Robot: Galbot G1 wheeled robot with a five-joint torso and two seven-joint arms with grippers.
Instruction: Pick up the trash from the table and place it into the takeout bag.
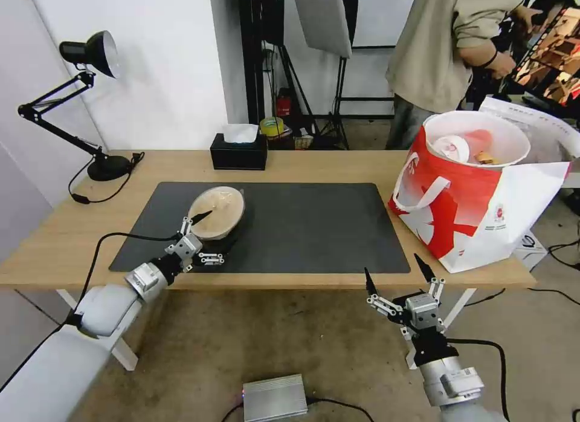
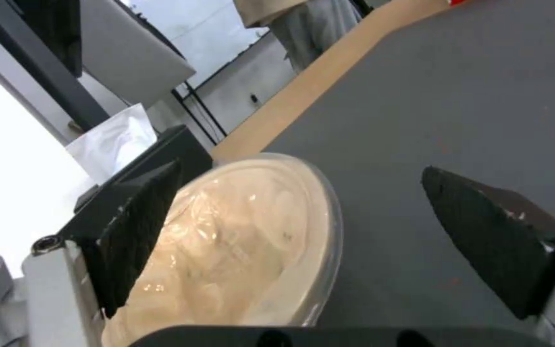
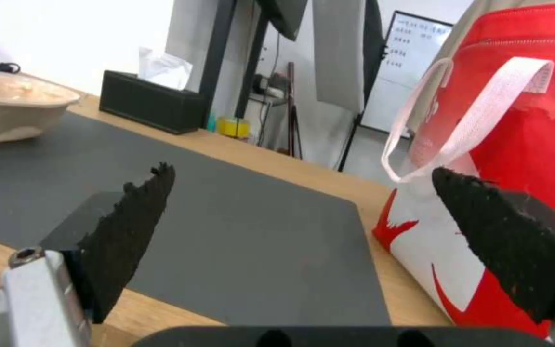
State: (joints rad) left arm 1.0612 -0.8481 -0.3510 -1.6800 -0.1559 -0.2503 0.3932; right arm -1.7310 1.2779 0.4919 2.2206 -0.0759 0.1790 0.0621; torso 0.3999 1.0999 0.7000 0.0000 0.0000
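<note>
On the black mat (image 1: 278, 228), left side, sits the tan lidded bowl (image 1: 216, 212); your left gripper (image 1: 202, 237) is spread wide at its near rim, w/ nothing held. Centre the rim, clench gently. Right gripper (image 1: 399, 277) idles released, near the takeout bag (image 1: 477, 210).

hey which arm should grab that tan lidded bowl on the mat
Left. The left gripper is open at the tan lidded bowl. The right gripper hangs open off the table's front edge, near the takeout bag.

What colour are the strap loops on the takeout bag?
White, against the red side of the takeout bag; the strap loops show best in the right wrist view.
</note>
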